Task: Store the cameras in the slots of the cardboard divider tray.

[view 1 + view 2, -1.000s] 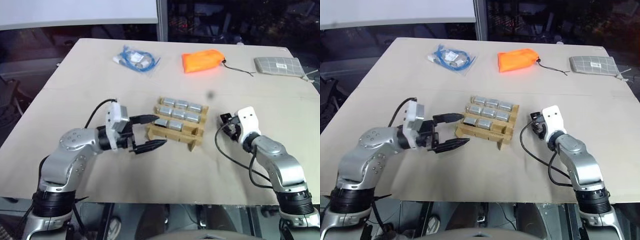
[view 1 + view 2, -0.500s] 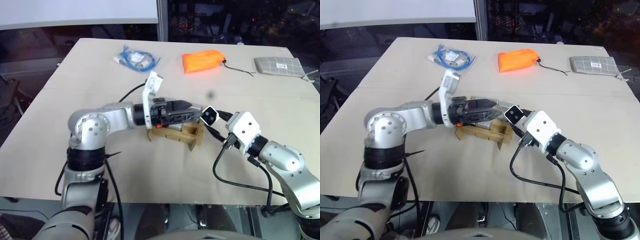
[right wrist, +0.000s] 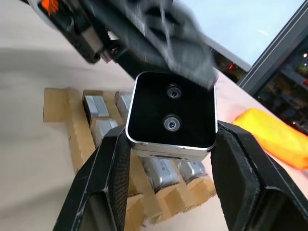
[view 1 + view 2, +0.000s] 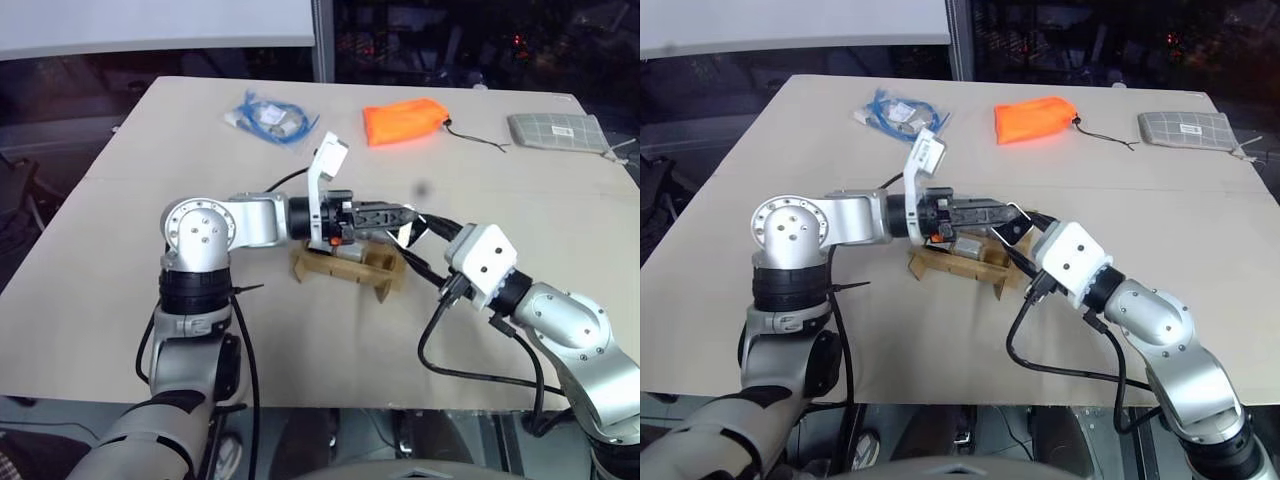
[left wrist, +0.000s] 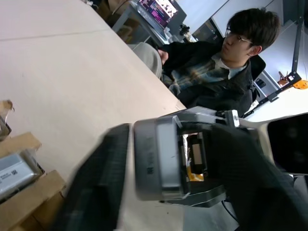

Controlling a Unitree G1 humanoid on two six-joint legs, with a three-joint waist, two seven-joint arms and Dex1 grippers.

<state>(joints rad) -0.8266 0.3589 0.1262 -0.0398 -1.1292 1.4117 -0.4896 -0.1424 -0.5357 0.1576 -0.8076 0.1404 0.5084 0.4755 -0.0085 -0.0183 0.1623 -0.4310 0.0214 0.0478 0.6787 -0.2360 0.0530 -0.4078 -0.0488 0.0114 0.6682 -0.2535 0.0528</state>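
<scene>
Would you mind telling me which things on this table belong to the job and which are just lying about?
Job:
- held camera, in the right gripper, left gripper closed on it too
- cameras in the tray
- cardboard tray

Lying about:
- orange pouch
- grey pouch
- blue cable

table (image 4: 120, 250) | on it: divider tray (image 4: 345, 268), blue cable bag (image 4: 270, 117), orange pouch (image 4: 405, 121), grey pouch (image 4: 557, 131)

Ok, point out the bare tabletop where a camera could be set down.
Free: the near strip between the cardboard divider tray and the front table edge; also between blue cable bag and orange pouch. Crowded: over the tray, where both grippers meet.
</scene>
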